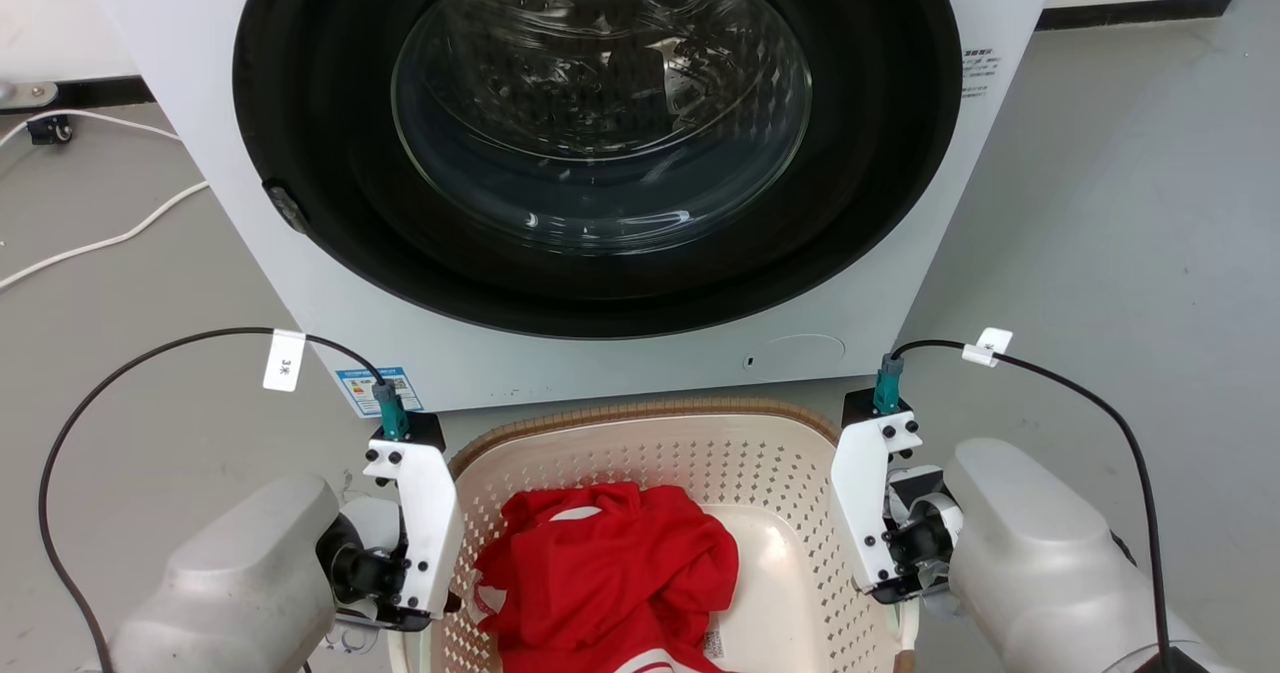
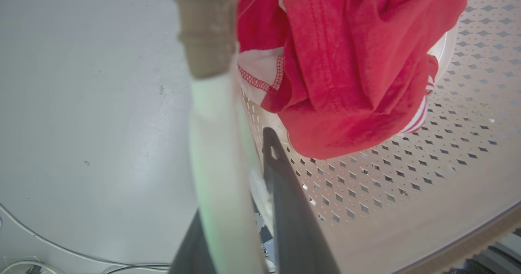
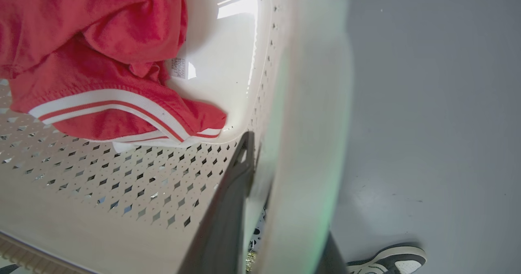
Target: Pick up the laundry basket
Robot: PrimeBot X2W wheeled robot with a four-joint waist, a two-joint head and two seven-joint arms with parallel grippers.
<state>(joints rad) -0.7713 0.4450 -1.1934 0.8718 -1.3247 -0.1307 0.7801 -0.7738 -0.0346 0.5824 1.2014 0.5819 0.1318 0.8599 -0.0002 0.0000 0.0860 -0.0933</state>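
Head cam: high up, facing forward and down onto the laundry basket (image 1: pixel 700 458), washing machine (image 1: pixel 600 363) just behind it. Left wrist cam: right up against the basket's left wall, looking down along it, floor (image 2: pixel 81 103) outside, perforated inside opposite. Right wrist cam: same, mirrored, on the basket's right wall. All three share the basket's inside and the red garment (image 1: pixel 610 563).

Head view: laundry basket (image 1: pixel 700 458) near end cut off at 6 o'clock edge, red garment (image 1: pixel 610 563) with it. Washing machine (image 1: pixel 650 368) top cut at 12 o'clock; sticker (image 1: pixel 378 390) print too small to read.

Left wrist view: left gripper (image 2: pixel 240 147) outer finger mostly hidden behind blurred handle (image 2: pixel 220 152).

Right wrist view: right gripper (image 3: pixel 285 152) outer finger likewise hidden. Shoe (image 3: pixel 386 259) clipped at 5 o'clock; garment tag (image 3: pixel 179 67) unreadable.
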